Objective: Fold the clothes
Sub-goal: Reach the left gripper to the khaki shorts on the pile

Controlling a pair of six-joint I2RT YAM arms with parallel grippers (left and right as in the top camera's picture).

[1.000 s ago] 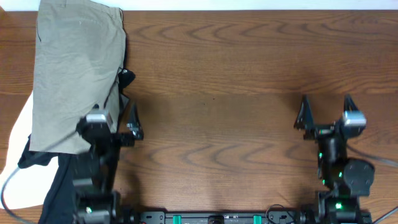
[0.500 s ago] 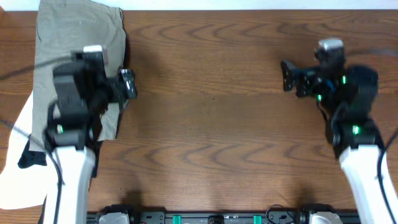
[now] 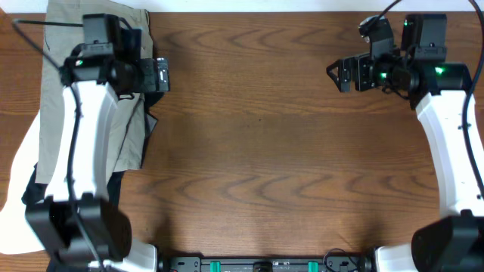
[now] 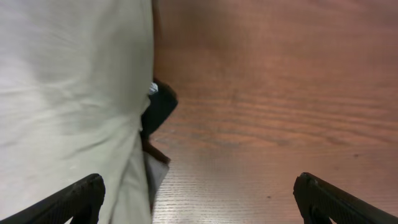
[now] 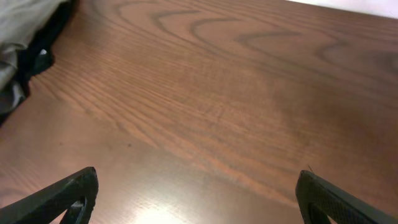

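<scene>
Here the khaki shorts (image 3: 51, 94) top a pile at the worktop's (image 3: 257, 151) left side. A black garment (image 4: 158, 106) pokes out beneath them, with a white garment (image 3: 23, 151) lower down. The left hand (image 3: 160, 75) hovers wide open over their right edge. The right hand (image 3: 338, 75), also open, hangs well apart. A deep pinch could drag the black garment along too.

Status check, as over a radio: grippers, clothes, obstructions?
Both open, empty: left gripper over the shorts edge, right gripper over bare table. Shorts lie atop dark clothes. Nothing blocking.
</scene>
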